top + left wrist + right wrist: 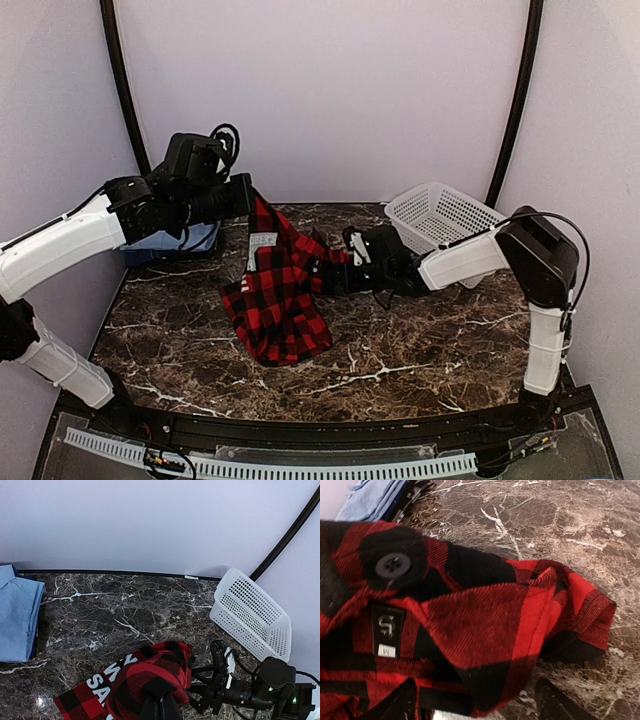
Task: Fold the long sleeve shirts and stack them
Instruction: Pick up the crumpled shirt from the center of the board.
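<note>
The red-and-black check flannel shirt (275, 290) hangs bunched from my left gripper (250, 197), its lower part resting on the marble table. In the left wrist view the left gripper (161, 700) is shut on a fold of the flannel shirt (145, 680). My right gripper (325, 270) reaches in from the right at the shirt's edge. In the right wrist view the right gripper (477, 700) is open, with a fold of the flannel shirt (470, 620) by the collar label between its fingers. Folded light blue and darker blue shirts (170, 243) are stacked at the back left.
A white mesh basket (440, 215) stands tilted at the back right, just behind the right arm. The blue stack (17, 615) lies at the table's left edge by the wall. A dark marble table (400, 370) with black framing along its near edge.
</note>
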You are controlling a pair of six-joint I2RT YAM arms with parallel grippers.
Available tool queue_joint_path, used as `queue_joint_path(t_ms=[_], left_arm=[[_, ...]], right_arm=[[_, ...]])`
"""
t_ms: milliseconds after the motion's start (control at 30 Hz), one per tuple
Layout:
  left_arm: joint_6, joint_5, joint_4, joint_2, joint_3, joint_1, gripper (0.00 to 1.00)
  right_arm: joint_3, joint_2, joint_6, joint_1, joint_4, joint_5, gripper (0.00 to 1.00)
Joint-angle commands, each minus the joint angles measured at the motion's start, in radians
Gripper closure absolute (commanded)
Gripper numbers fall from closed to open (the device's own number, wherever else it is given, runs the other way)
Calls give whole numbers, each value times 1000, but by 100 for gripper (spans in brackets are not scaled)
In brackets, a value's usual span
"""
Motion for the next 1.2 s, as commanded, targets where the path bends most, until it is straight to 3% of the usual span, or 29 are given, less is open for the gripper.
queue_joint_path(t_ms=[0, 233, 733, 1000, 1167], left_arm=[[25, 0, 2, -33, 31, 10, 100], [67, 16, -3, -50, 37, 15, 100], [415, 224, -127, -111, 257, 15, 100], [523, 534, -213, -105, 514, 14, 100], [516, 551, -208, -100, 611, 15, 100]], right_arm=[[88, 70, 51, 7, 64, 13, 31], [158, 60, 55, 6, 26, 115, 100], [247, -441, -65, 6, -321, 383, 100], [449, -645, -175, 7, -454, 431, 100], [635, -638, -209, 7, -547, 399, 100]])
